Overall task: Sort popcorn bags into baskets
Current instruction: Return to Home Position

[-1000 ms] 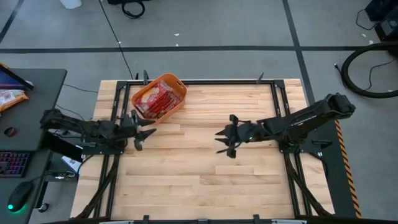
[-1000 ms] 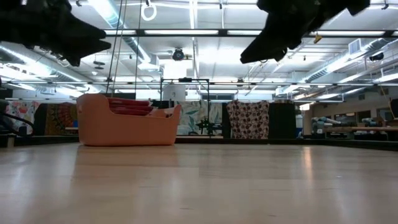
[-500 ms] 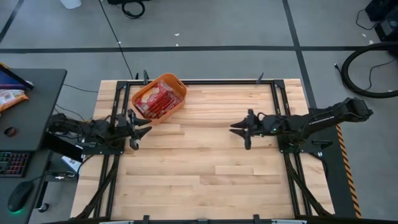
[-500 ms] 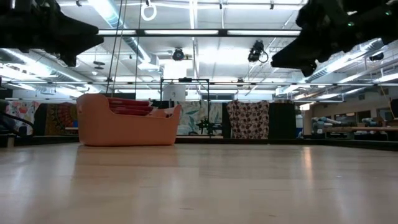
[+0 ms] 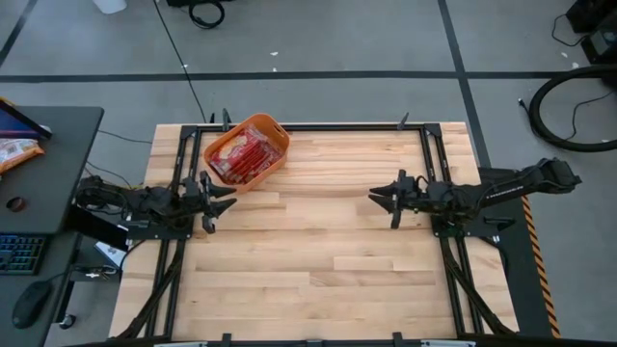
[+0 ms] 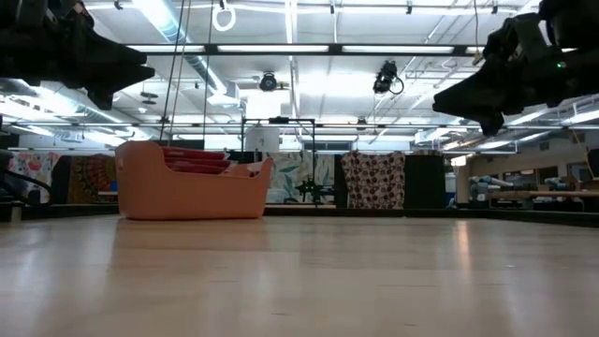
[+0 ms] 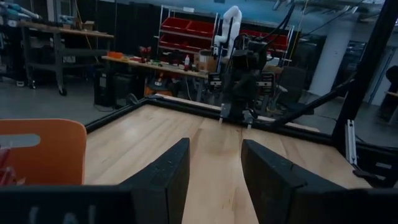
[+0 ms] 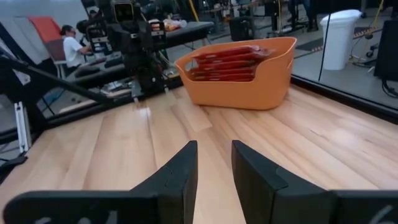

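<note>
The orange basket [image 5: 248,151] stands on the table near its far left corner, also in the low view [image 6: 192,183] and the right wrist view [image 8: 244,70]. Several red popcorn bags [image 5: 241,156] lie stacked inside it, their edges showing above the rim [image 8: 229,60]. My left gripper [image 5: 222,200] hangs open above the left edge, just near-side of the basket, holding nothing. My right gripper [image 5: 383,198] hangs open above the table's right half, also holding nothing. In each wrist view the fingers [image 7: 211,180] [image 8: 213,171] stand apart over bare wood.
A black frame rail runs round the wooden table [image 5: 308,260]. A dark desk [image 5: 39,164] with a keyboard, a mouse and a pale orange packet [image 5: 14,152] stands left of the table. A person [image 8: 73,43] sits in the room beyond.
My right gripper has drawn back toward the table's right edge, from about the middle, as its arm stretched out flatter. My left gripper has pulled back a little toward the left edge. Neither holds anything. The basket and bags have stayed put.
</note>
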